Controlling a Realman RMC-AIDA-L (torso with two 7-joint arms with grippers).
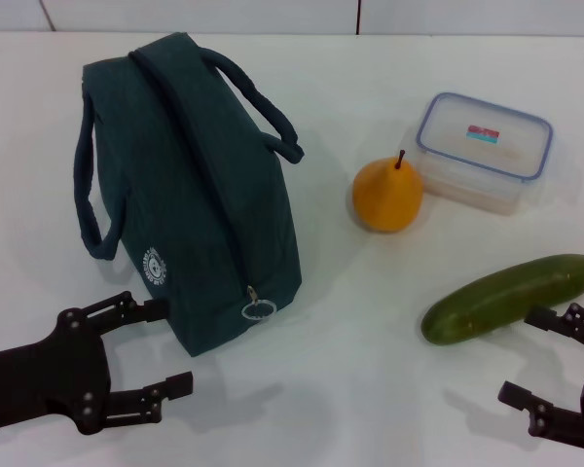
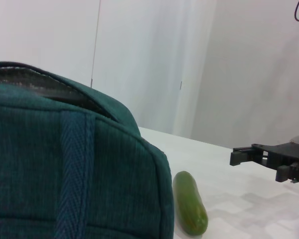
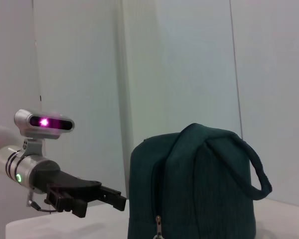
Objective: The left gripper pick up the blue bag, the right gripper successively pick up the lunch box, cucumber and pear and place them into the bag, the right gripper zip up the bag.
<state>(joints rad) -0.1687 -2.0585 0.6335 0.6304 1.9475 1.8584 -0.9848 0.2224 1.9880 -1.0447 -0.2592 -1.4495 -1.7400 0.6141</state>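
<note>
The blue bag stands upright on the white table, unzipped, its ring pull at the near end; it also fills the left wrist view and shows in the right wrist view. My left gripper is open at the bag's near left corner, one finger almost touching it. The pear stands right of the bag. Behind the pear sits the lunch box with its lid on. The cucumber lies near the front right. Just in front of the cucumber, my right gripper is open and empty.
The white table ends at a pale wall at the back. Bare table lies between the bag and the cucumber.
</note>
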